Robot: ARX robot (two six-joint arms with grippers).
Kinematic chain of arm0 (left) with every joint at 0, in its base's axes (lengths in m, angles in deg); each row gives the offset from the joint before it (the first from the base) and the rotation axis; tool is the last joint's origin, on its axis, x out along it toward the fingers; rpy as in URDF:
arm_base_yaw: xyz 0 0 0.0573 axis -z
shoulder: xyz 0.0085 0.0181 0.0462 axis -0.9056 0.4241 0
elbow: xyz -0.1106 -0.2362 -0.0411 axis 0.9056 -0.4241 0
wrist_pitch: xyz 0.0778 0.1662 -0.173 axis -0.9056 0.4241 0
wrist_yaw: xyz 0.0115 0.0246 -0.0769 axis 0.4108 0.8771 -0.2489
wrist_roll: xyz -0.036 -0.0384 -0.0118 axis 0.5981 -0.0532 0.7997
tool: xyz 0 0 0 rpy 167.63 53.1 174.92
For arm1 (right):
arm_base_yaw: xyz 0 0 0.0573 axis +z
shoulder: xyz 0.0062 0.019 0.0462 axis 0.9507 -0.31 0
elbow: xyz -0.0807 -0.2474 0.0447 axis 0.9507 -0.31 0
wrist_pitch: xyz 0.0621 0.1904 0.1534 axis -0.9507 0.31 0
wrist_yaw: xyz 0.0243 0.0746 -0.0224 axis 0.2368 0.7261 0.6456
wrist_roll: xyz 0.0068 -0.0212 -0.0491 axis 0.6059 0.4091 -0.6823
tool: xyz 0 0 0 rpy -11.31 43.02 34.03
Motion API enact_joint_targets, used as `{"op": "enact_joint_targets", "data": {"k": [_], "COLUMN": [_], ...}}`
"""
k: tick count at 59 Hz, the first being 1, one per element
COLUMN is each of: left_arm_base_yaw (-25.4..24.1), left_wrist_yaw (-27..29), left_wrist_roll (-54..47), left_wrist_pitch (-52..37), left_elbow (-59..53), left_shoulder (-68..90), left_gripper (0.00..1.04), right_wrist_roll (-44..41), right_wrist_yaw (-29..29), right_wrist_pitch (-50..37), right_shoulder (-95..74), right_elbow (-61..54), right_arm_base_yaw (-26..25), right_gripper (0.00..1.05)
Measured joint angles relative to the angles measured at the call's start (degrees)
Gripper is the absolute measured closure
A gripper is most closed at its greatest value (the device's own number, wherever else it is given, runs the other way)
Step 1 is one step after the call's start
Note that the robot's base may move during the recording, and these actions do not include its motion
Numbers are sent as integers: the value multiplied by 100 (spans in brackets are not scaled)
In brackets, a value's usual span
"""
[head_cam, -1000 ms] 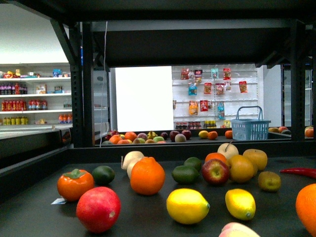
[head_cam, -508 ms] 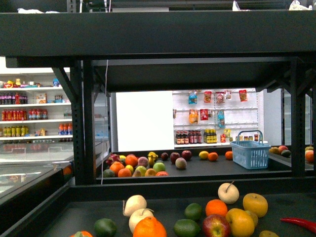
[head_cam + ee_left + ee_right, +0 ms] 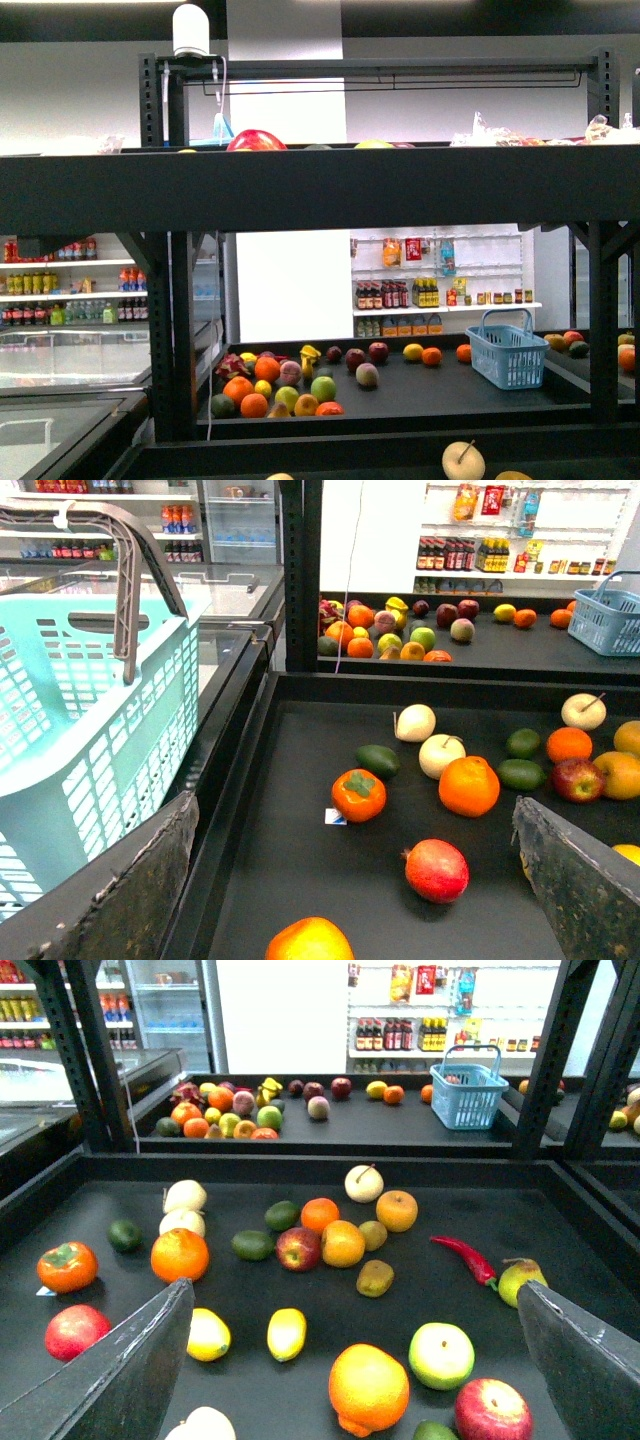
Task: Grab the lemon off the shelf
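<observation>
The black shelf fills the front view; its lower tray of fruit shows in the right wrist view and the left wrist view. Two yellow lemons lie side by side on the tray. My right gripper is open and empty above the tray, with the lemons just inside its one finger. My left gripper is open and empty over the tray's left part, above a persimmon and a pomegranate. A yellow fruit edge peeks past its finger.
Several oranges, apples, avocados, a red chilli and a pear lie around the lemons. A teal basket hangs beside the left gripper. A second rack behind holds more fruit and a blue basket. Black posts flank the tray.
The front view has risen: the fruit tray has dropped almost out of the bottom of the picture, and the thick upper tier with fruit on top has come into view.
</observation>
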Motion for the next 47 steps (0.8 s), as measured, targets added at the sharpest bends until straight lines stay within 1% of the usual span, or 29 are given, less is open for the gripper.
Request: {"op": "enact_joint_targets", "data": {"k": [21, 24, 28, 32, 34, 38, 39, 41, 47], "left_arm_base_yaw": [0, 22, -111, -439, -872, -1561, -1816, -2297, -3047], "left_wrist_yaw": [0, 140, 2, -391, -859, -1508, -1725, -2157, -2763], "left_wrist_roll": [2, 304, 898, 1384, 1786, 2376, 2629, 3200, 4404], "left_wrist_pitch": [0, 348, 448, 72, -341, -848, -949, -1036, -968], "left_elbow": [0, 101, 238, 431, 769, 1390, 1666, 2245, 3434], "left_shoulder": [0, 160, 686, 1303, 1969, 2999, 3403, 4205, 5670], "left_gripper": [8, 8, 8, 8, 8, 8, 8, 8, 8], "right_wrist_roll": [0, 0, 0, 0, 0, 0, 0, 0, 0], "right_wrist_yaw": [2, 2, 2, 2, 2, 2, 2, 2, 2], "right_wrist_pitch": [0, 0, 0, 0, 0, 0, 0, 0, 0], "right_shoulder": [0, 0, 0, 0, 0, 0, 0, 0, 0], "right_elbow": [0, 0, 0, 0, 0, 0, 0, 0, 0], "right_arm_base_yaw": [0, 0, 0, 0, 0, 0, 0, 0, 0], "right_gripper": [7, 7, 7, 7, 7, 7, 7, 7, 7]}}
